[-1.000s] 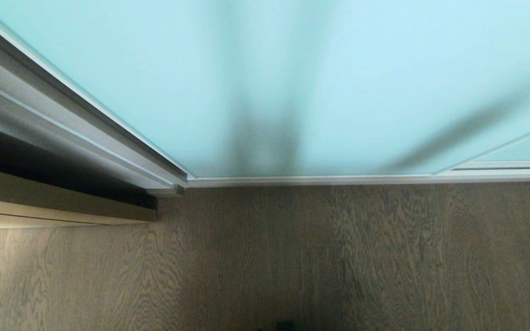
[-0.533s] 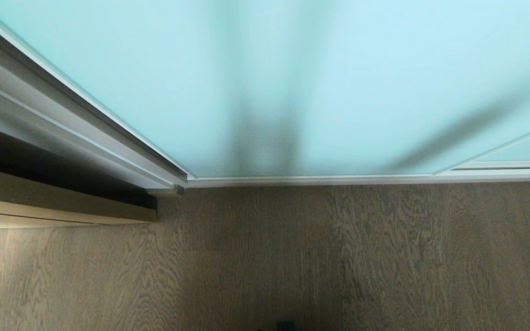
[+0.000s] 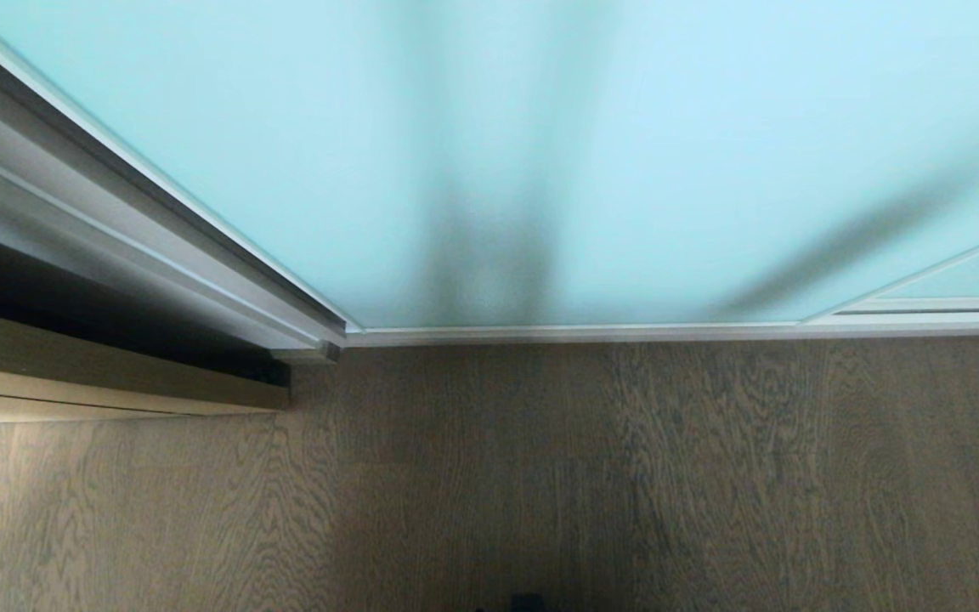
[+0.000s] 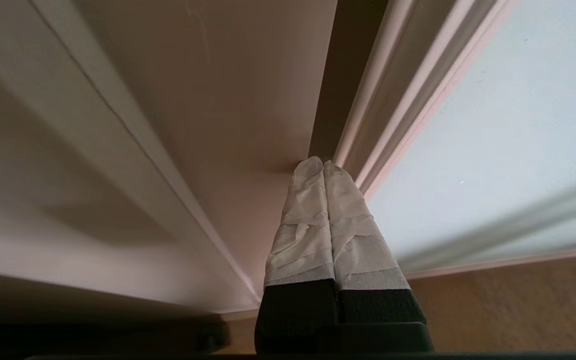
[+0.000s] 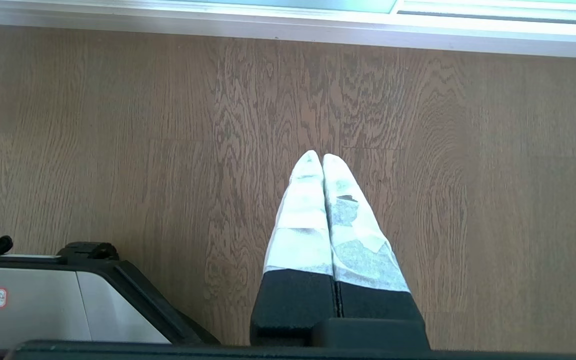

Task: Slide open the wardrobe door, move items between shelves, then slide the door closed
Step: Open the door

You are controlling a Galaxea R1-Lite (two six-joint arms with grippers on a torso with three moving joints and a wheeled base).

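Nearest you, the left hand [image 4: 323, 167] is pressed fully shut, its white-wrapped fingers [image 4: 305, 220] flat against each other and holding nothing. Its tips sit at the dark slot between the light wood cabinet front [image 4: 208, 100] and the silver frame [image 4: 393, 115] of the sliding wardrobe door [image 4: 508, 125]; you cannot tell whether they touch either surface. The door's frosted glass lies just beside the hand, on the far side of that frame.

Risk one: the frame edge is narrow and smooth, so closed fingertips set against it are likely to slip off along the glass, or skid onto the cabinet front, once you push sideways. Risk two: tips driven too deep into the slot could wedge between cabinet and frame and jam the panel. Risk three: a push aimed into the glass and not along the track [image 3: 625, 333] would load the panel without sliding it.

Farther off, the right hand [image 5: 322, 159] hangs parked above the wood-grain floor [image 5: 118, 125], equally shut and empty, well apart from the door's bottom rail. Beside it shows a corner of the robot's base [image 5: 68, 300].

Farthest, the head view shows the door closed across the wardrobe, so the basket, bag and shelves are hidden behind it.
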